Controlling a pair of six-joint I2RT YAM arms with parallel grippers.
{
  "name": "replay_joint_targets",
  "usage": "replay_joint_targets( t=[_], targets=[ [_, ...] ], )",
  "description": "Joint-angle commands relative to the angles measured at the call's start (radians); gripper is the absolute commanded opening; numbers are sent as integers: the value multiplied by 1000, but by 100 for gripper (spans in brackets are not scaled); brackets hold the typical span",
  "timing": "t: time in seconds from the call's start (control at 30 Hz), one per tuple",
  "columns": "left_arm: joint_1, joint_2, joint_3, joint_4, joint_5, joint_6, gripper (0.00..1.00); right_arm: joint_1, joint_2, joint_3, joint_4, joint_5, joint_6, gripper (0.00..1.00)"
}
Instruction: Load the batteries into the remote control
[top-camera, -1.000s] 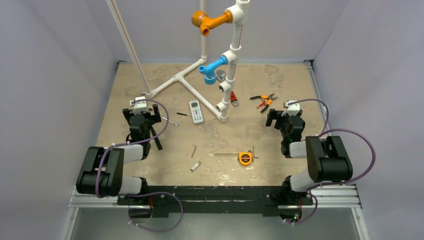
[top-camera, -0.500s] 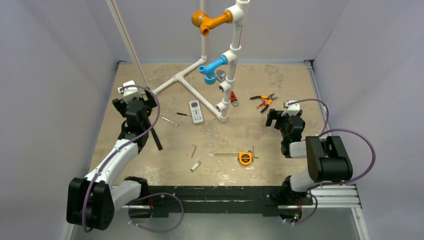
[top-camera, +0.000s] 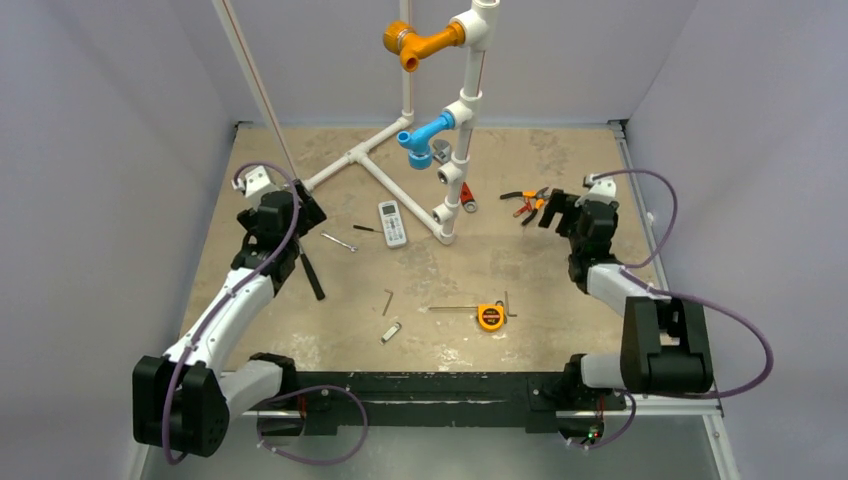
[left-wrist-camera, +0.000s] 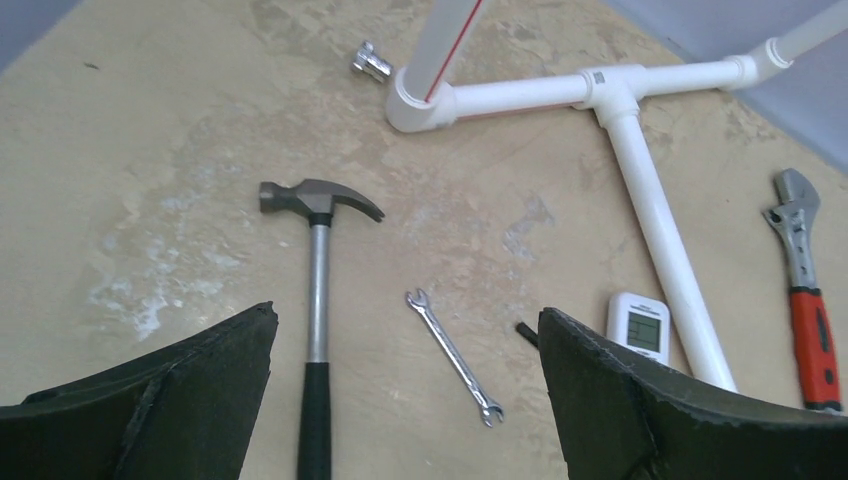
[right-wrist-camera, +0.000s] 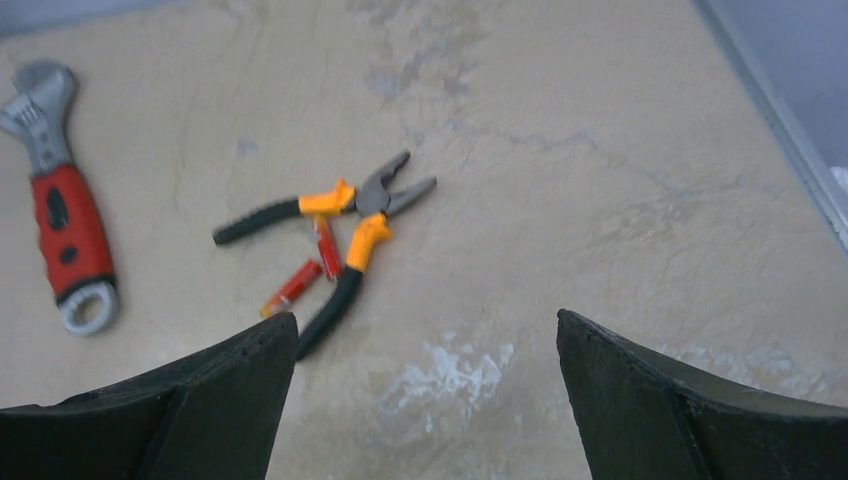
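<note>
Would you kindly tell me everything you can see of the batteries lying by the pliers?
The batteries are two slim red cylinders with yellowish ends, seemingly metal-cased. Both lie flat and loose on the beige table, between the spread handles of the pliers. One sits close under the pivot and appears to touch a handle. The other lies slanted beside it, nearer the black grips. Nothing holds them.

Red batteries (right-wrist-camera: 292, 287) beside pliers (right-wrist-camera: 370, 200); white remote (top-camera: 392, 222) lying face-up.

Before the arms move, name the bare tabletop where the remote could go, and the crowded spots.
Bare: the stretch between remote, tape measure and pliers; the far right corner behind the pliers. Crowded: batteries lie by the pliers' handles; pipe frame runs beside the remote.
</note>
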Motion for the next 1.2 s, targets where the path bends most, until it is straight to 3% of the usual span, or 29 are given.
replay_joint_targets(
  t=[0.0,0.1,0.2,0.33,0.6,0.83,0.9,1.03,1.17],
  targets=[
    [-10,25,81,-83,80,-120,100,-3,-95,158,-384,151,212,99],
    [1,15,89,-136,90,-177,100,-2,-120,191,-517,339,394,99],
    [42,-2,33,-90,191,-252,100,-24,-130,215,-617,334,460,98],
    [62,-50,-17,-42,256,-244,100,-25,-136,248,-654,228,425,98],
    [59,-134,-37,-117,205,-210,100,-25,-112,165,-457,-174,444,93],
    [55,-181,-132,21,248,-196,100,-14,-133,37,-293,-407,477,90],
    [47,-167,-130,46,258,-178,100,67,-174,11,-328,-345,450,89],
    [35,-137,-115,49,258,-137,100,366,-285,19,-483,-37,379,88],
    [14,-164,-123,40,240,-95,100,547,-396,-62,-501,74,422,85]
  ],
)
